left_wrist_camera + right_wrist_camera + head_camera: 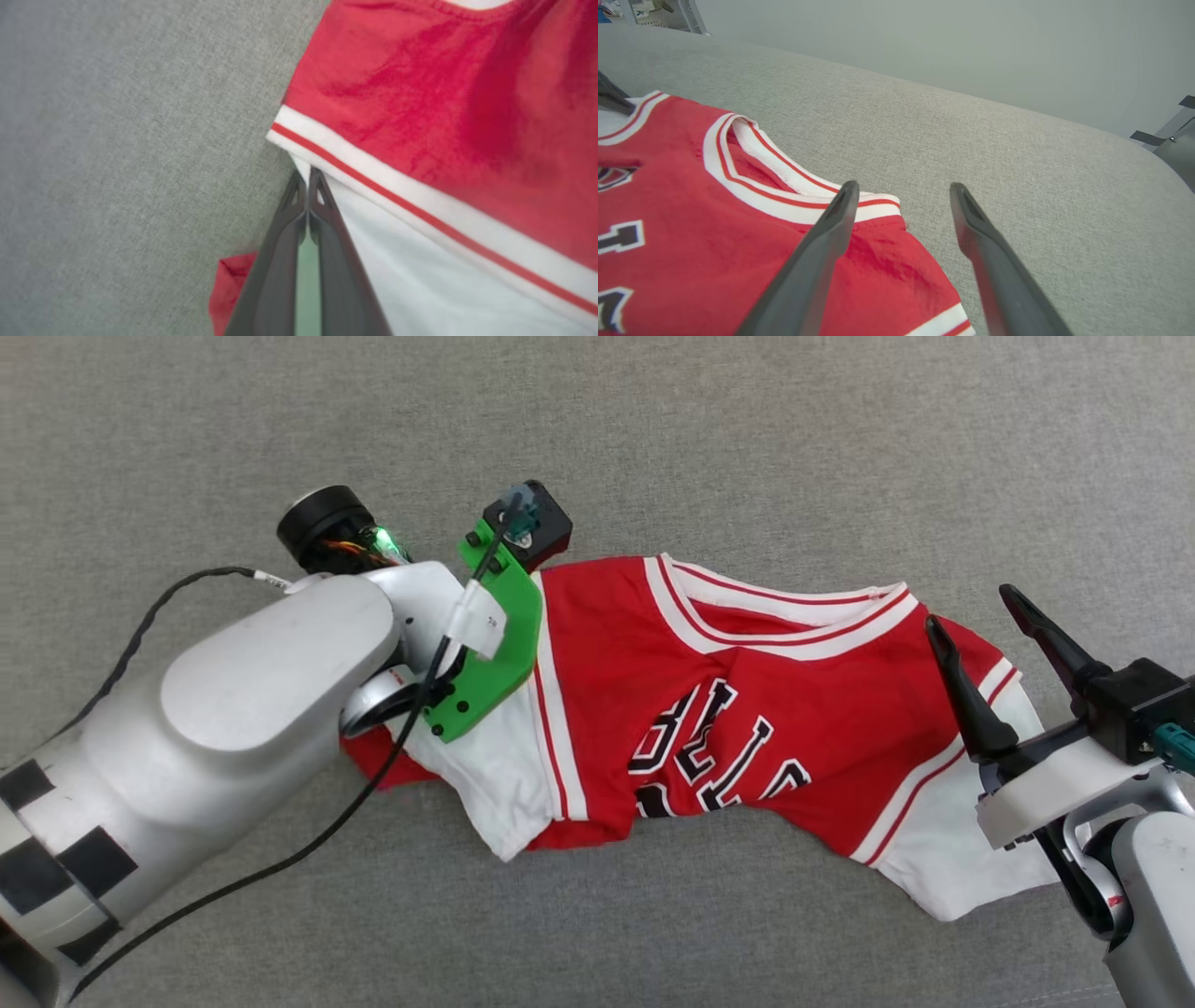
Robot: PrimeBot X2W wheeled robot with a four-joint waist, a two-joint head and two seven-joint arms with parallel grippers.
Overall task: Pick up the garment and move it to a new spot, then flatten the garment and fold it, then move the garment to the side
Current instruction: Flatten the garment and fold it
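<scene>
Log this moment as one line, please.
left hand: shut on jersey sleeve | right hand: open near shoulder | jersey: crumpled on grey surface

Grey woven surface [653, 429], pale wall [971, 46] beyond

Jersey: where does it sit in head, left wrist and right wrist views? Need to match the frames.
Head view: the jersey lies crumpled across the centre, running left to right.
Left wrist view: the jersey covers the right side, from top edge to bottom edge.
Right wrist view: the jersey is in the lower left.
Shared landmark: the grey fabric surface it lies on.
</scene>
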